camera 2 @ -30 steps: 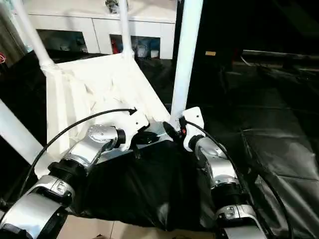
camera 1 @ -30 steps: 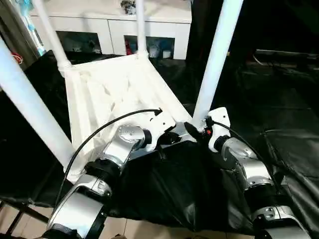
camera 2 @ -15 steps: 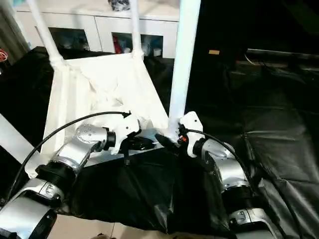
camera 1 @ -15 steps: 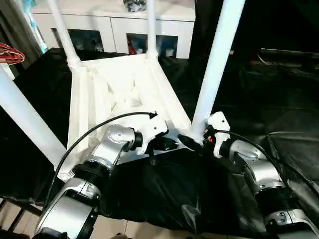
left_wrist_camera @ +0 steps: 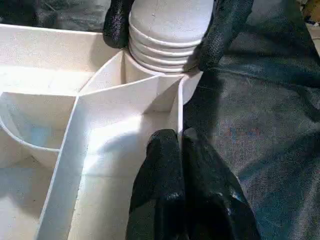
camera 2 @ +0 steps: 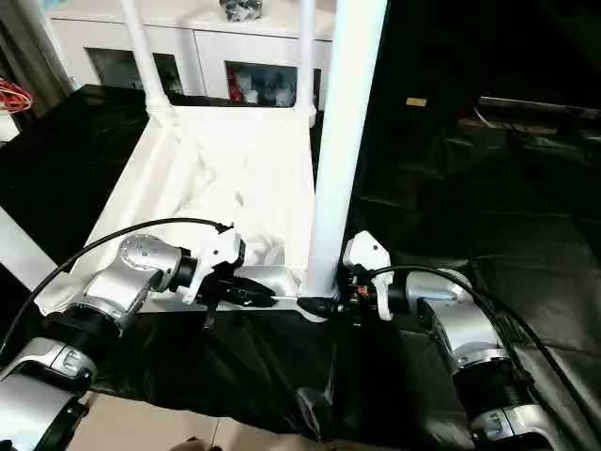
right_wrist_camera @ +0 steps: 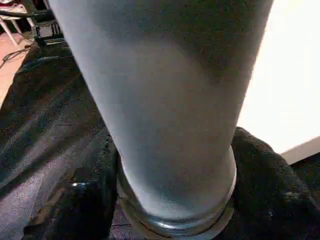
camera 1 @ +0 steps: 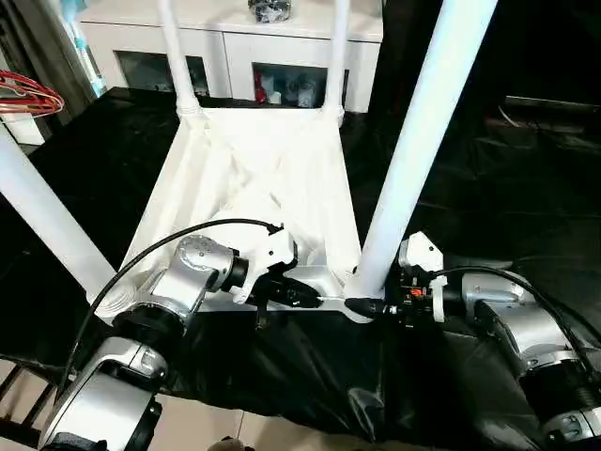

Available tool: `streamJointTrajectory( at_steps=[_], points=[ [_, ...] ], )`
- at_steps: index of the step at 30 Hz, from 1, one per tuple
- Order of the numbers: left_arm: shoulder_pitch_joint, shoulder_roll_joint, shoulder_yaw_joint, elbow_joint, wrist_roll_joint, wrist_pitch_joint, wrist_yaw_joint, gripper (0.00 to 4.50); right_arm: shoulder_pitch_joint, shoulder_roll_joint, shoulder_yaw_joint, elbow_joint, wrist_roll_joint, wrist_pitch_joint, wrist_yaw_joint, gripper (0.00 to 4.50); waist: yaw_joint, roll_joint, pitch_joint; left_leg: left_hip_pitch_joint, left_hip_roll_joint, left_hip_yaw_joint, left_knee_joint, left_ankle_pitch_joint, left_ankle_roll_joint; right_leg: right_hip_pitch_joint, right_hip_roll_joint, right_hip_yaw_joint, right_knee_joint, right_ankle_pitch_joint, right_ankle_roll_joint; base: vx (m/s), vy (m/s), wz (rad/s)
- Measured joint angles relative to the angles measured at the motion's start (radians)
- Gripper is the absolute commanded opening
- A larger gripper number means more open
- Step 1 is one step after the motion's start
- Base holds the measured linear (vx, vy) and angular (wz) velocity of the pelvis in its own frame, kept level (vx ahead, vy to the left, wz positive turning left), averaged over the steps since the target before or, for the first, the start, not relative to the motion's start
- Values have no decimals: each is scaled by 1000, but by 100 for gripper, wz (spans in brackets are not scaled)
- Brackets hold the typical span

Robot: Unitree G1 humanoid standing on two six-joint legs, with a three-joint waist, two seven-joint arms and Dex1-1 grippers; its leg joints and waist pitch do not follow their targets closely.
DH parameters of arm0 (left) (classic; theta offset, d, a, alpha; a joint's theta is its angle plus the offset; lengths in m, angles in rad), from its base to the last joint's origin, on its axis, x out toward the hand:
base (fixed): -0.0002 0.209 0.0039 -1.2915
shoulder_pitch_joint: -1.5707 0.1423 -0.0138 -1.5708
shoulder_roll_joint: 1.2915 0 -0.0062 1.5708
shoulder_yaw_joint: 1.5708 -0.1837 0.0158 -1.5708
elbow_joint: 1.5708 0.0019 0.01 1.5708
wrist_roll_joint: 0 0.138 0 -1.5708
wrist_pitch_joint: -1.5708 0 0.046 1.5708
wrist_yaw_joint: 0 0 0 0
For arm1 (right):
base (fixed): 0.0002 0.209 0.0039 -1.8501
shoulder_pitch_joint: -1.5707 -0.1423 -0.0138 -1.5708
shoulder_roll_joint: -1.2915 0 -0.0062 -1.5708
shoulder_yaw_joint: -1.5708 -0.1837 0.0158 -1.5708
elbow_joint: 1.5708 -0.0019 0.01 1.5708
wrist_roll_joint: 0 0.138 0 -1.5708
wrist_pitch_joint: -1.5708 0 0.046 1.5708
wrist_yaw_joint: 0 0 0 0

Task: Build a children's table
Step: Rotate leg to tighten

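The white table top (camera 1: pixel 258 183) lies upside down on the black sheet (camera 1: pixel 488 169). The right gripper (left_wrist_camera: pixel 167 30) squeezes the near right leg (camera 1: pixel 413 160) at its base. The left gripper (left_wrist_camera: pixel 181 160), fingers pressed together, pinches the top's near rim beside that leg

- From my seat this reads as a furnished indoor room set up for recording, more a staged home corner than a workshop.
- Along the far wall I see a low white cabinet (camera 1: pixel 235 42) with glass-fronted compartments, small colourful items behind the glass and a small object on top.
- Black sheeting (camera 1: pixel 526 188) covers the whole work area, wrinkled and glossy, draped over the near edge.
- Below that edge I see pale floor (camera 1: pixel 272 432).
- Red wire hangers (camera 1: pixel 28 94) show at the left edge, which leans domestic.
- Cables lie on a dark ledge (camera 2: pixel 526 103) at the far right.
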Motion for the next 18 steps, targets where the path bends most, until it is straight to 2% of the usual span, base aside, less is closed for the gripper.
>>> streamJointTrajectory(
  at_steps=[6,9,13,15,18],
  points=[
    [8,0,-2,-15,-1,1,3,0,5,1,2,-6,5,18,7,271,3,0,0,0,0,0,-1,0,0,0,0,-1,0,0,0,0,0,0],
    [9,-15,-1,-14,13,-2,46,0,19,27,-18,-4,-1,12,-37,270,4,0,0,0,0,0,0,0,0,1,0,0,0,0,0,0,0,0],
    [3,-55,24,9,41,10,200,0,5,115,-70,67,-31,-19,-251,270,-12,-1,-1,6,-1,0,0,0,0,4,0,1,0,-3,5,0,0,0],
    [-13,-92,40,35,53,35,302,0,-30,171,-98,123,-47,-23,-390,270,-26,-3,0,6,-1,-1,0,0,0,4,0,0,-1,-3,6,0,0,0],
    [-27,-141,50,52,72,67,425,0,-72,239,-134,194,-64,-34,-553,270,-36,-3,0,7,-1,-1,0,0,0,4,0,0,-2,-4,6,0,0,0]
  ],
)
